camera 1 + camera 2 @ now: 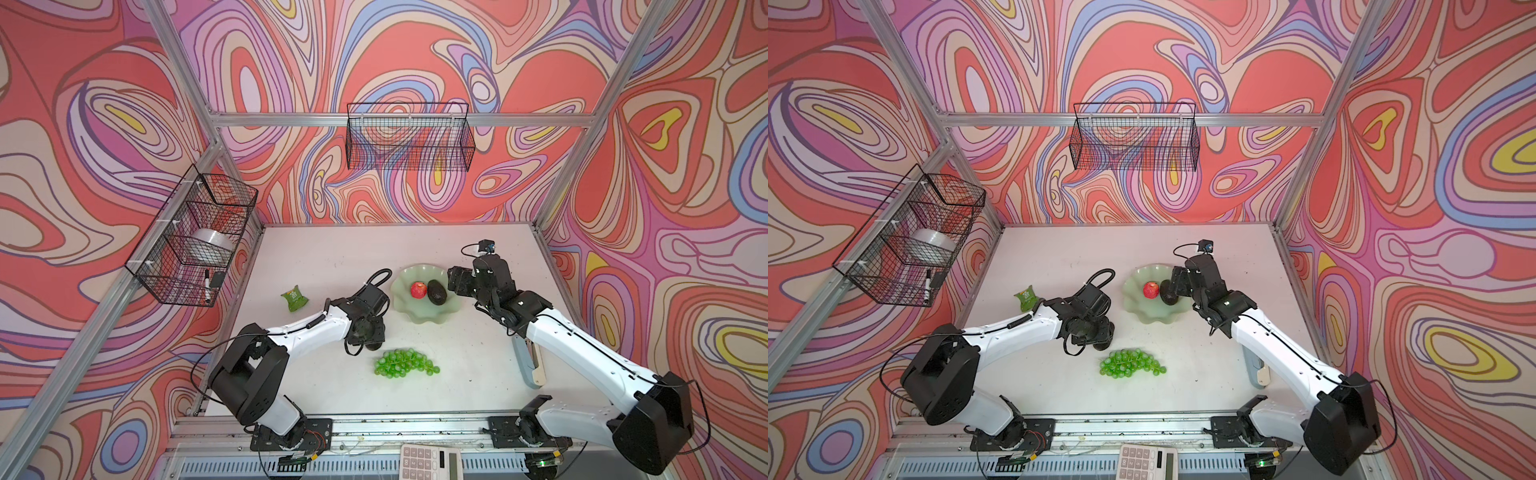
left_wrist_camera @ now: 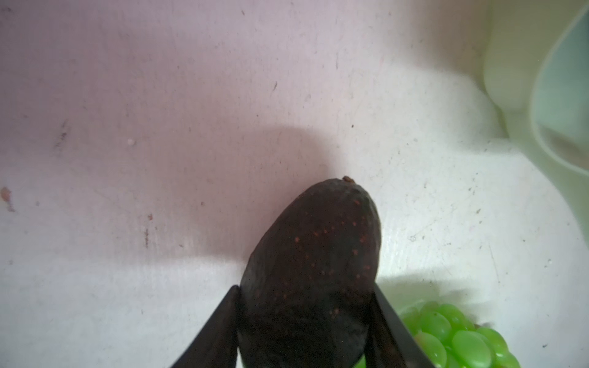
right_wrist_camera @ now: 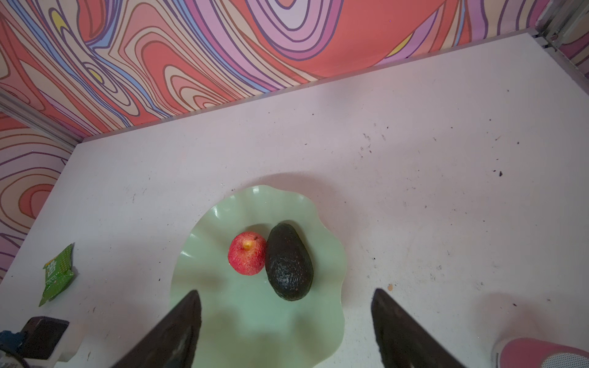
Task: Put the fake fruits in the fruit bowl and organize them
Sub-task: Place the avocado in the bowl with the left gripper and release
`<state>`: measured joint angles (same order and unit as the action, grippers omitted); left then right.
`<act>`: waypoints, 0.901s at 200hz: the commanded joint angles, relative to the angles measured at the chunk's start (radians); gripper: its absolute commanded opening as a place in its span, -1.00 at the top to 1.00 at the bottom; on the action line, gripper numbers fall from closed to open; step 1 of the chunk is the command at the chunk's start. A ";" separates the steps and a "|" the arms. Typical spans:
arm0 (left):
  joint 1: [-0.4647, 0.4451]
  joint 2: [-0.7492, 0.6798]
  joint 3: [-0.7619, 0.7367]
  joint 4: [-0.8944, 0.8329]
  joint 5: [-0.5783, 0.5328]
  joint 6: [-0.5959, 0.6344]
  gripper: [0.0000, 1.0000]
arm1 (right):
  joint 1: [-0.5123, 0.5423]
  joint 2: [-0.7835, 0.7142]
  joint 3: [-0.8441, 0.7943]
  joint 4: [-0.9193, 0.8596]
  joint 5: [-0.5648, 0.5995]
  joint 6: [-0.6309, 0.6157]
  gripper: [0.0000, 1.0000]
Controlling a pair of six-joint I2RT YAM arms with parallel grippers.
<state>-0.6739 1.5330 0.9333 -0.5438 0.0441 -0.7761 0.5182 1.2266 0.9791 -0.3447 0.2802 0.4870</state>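
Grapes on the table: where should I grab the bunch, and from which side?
Come straight down from above on the thick middle of the grapes, jaws across its short width. The bunch lies flat and long on the table, tapering at one end, so a side approach would likely just push it along.

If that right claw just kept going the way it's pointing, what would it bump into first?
Probably the avocado lying in the fruit bowl; depth is unclear, so the open right gripper might meet the bowl's floor first.
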 commanded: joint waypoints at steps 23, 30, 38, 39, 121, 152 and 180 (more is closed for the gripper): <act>-0.001 -0.060 0.194 -0.040 -0.023 0.070 0.07 | -0.003 -0.035 -0.019 0.006 0.028 -0.001 -0.73; -0.001 -0.045 0.228 -0.036 -0.024 0.078 0.06 | -0.002 -0.037 -0.020 0.006 0.027 -0.001 -0.73; -0.001 -0.021 0.266 -0.030 -0.020 0.085 0.07 | -0.002 -0.040 -0.020 0.002 0.029 -0.001 -0.73; -0.001 -0.017 0.270 -0.028 -0.018 0.086 0.07 | -0.002 -0.040 -0.020 0.001 0.028 -0.001 -0.73; -0.001 0.286 0.479 0.111 0.044 0.015 0.05 | -0.003 -0.082 -0.041 -0.020 0.041 -0.002 -0.74; -0.003 0.345 0.467 0.148 0.047 -0.037 0.05 | -0.002 -0.084 -0.055 -0.015 0.033 -0.002 -0.74; -0.005 0.364 0.453 0.175 0.051 -0.076 0.01 | -0.001 -0.084 -0.060 -0.013 0.036 -0.005 -0.74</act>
<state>-0.6746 1.8870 1.3804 -0.4160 0.0895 -0.7948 0.5182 1.1572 0.9321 -0.3534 0.3035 0.4870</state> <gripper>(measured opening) 0.530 0.869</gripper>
